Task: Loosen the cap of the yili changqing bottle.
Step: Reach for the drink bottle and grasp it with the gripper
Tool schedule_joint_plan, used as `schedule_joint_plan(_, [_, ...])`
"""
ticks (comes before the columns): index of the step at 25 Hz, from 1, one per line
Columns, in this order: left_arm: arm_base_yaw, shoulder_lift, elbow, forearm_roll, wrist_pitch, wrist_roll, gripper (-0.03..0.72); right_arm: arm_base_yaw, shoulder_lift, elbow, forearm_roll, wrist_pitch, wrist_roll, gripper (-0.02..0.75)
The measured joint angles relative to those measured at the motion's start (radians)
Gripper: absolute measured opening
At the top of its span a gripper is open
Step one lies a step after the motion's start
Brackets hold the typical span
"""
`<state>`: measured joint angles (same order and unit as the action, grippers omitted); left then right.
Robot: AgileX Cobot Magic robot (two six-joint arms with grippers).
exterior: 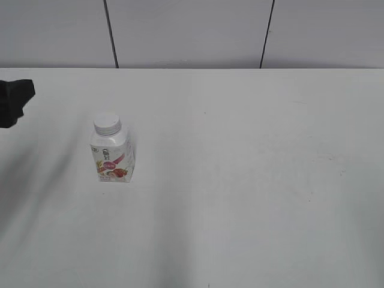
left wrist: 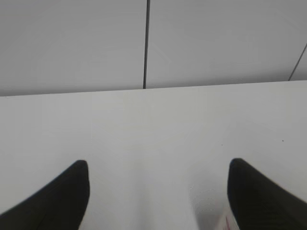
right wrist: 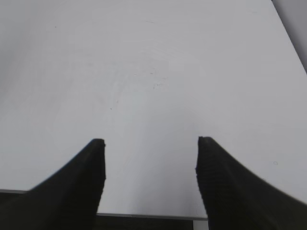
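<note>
One yili changqing bottle [exterior: 112, 151] stands upright on the white worktop [exterior: 252, 180], its ribbed white cap [exterior: 107, 123] screwed on. Its label shows a pink-red band and a strawberry picture; the writing is too small to read. Left of the bottle and apart from it, the left hand [left wrist: 158, 196] gapes open. The right hand [right wrist: 149, 163], fingers spread, holds nothing.

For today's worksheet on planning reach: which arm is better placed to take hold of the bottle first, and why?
Left, probably. The yili changqing bottle stands on the table's left side, near the left gripper, whose wrist view catches the bottle's edge. The open right gripper sees only bare table.
</note>
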<state>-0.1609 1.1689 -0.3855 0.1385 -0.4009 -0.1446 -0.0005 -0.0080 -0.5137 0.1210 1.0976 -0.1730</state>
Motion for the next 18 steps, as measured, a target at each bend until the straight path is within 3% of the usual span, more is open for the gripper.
schedule_joint_plan(5, [0.011, 0.007, 0.062, 0.144, -0.120, -0.134, 0.541, 0.000, 0.000, 0.000, 0.000, 0.000, 0.000, 0.480])
schedule_joint_plan(9, [0.059, 0.048, 0.071, 0.296, -0.169, -0.250, 0.541, 0.000, 0.000, 0.000, 0.000, 0.000, 0.000, 0.480])
schedule_joint_plan(18, [0.237, 0.290, 0.071, 0.850, -0.524, -0.296, 0.541, 0.000, 0.000, 0.000, 0.000, 0.000, 0.000, 0.480])
